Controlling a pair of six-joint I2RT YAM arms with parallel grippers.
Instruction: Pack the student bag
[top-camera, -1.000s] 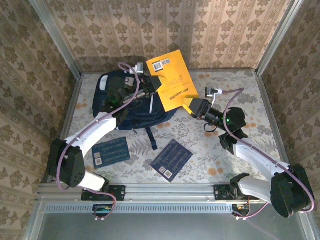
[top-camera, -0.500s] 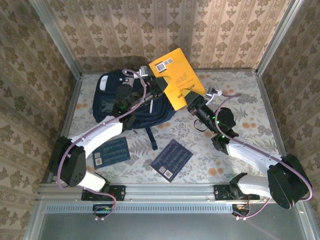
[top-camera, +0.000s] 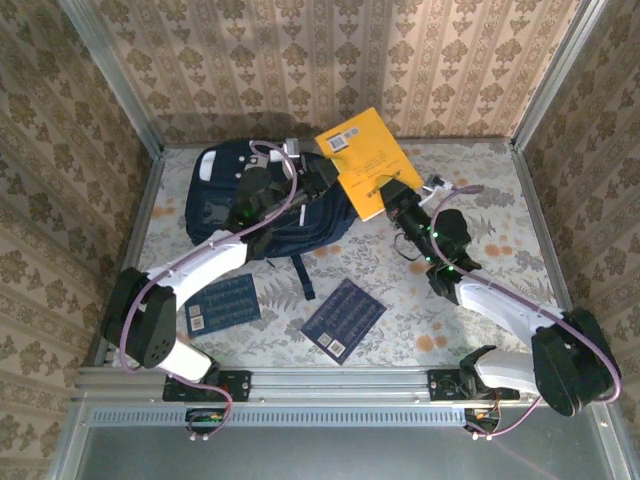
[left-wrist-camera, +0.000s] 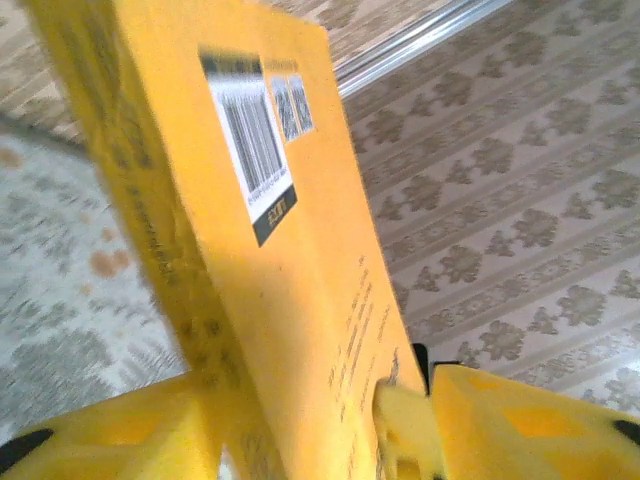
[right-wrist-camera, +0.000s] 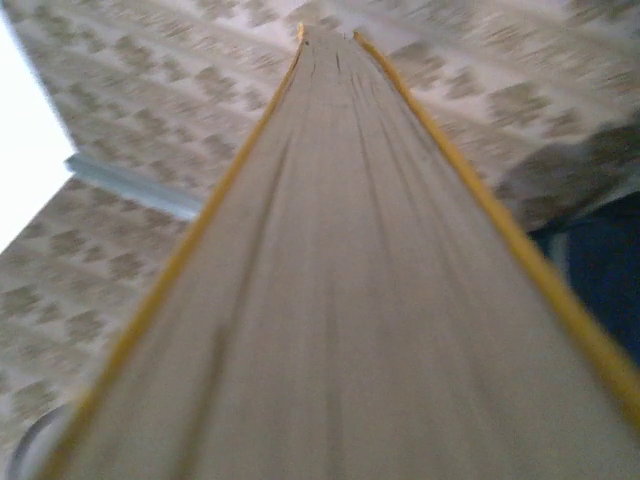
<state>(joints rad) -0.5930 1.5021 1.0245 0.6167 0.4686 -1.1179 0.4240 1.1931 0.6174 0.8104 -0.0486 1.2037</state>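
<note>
Yellow book (top-camera: 362, 150) stands tilted above the table (top-camera: 510, 200) at about 1 o'clock from the middle of the top view, with its barcode corner pointing to 11 o'clock. Both claws meet it. The left claw (top-camera: 328, 178) reaches it from 9 o'clock, at the book's lower left edge. The right claw (top-camera: 385, 188) comes in from 5 o'clock, at the lower right edge.

From the left wrist, the book (left-wrist-camera: 300, 250) rises between the two yellow fingers (left-wrist-camera: 120, 430) of the left claw (left-wrist-camera: 300, 435), one at 7 o'clock and one at 5 o'clock. They stand on either side of the cover and very near it, but I cannot tell whether they press on it or stand just off it.

From the right wrist, the blurred page edge of the book (right-wrist-camera: 330, 300) runs straight away toward 12 o'clock. The right claw is clamped on it.

The bag (top-camera: 230, 205) lies flat at 10 o'clock on the table, with its straps trailing to 6 o'clock. The left claw overlaps it in the top view, but I cannot tell whether they touch or how far apart they are in height. Two navy booklets lie flat nearer the bases, one (top-camera: 221, 302) at 8 o'clock and one (top-camera: 345, 318) at 6 o'clock, well apart from the bag's body.
</note>
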